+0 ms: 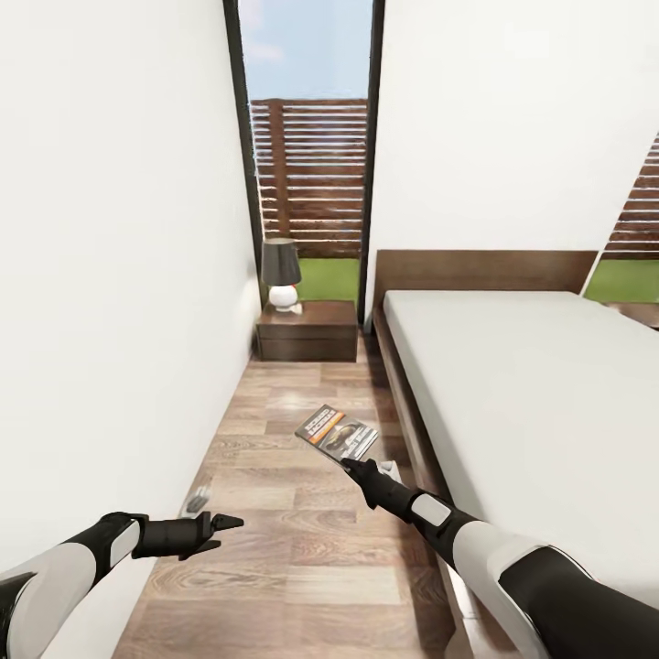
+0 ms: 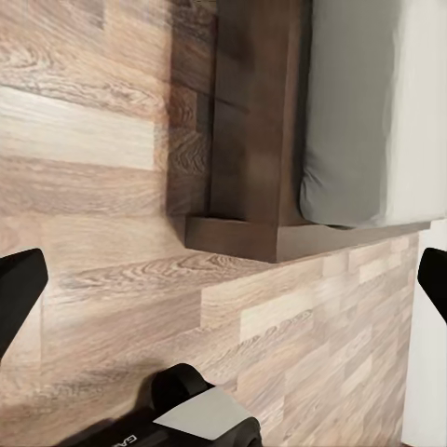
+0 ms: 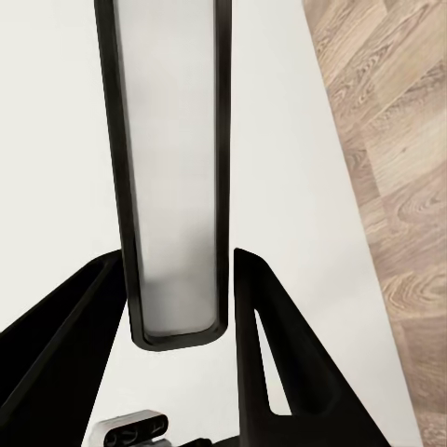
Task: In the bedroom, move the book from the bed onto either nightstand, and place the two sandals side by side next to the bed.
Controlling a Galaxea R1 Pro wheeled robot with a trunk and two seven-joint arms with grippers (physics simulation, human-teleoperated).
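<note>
The book (image 1: 337,432), dark-covered with an orange band, hangs tilted above the wooden floor in the aisle beside the bed (image 1: 531,394). Its near corner sits at the tips of my right gripper (image 1: 352,467), which is shut on it. In the right wrist view the black fingers (image 3: 270,354) stand a little apart. The nightstand (image 1: 307,334) stands at the aisle's far end against the headboard wall. My left gripper (image 1: 233,523) hangs open and empty low on the left, and its wrist view faces the bed's frame corner (image 2: 270,237). The sandals are on the floor by the left wall.
A white-based lamp with a dark shade (image 1: 281,270) takes up the left part of the nightstand top. A white wall (image 1: 119,275) closes the aisle on the left. A tall dark-framed window (image 1: 307,137) rises behind the nightstand. The floor strip (image 1: 275,549) is narrow.
</note>
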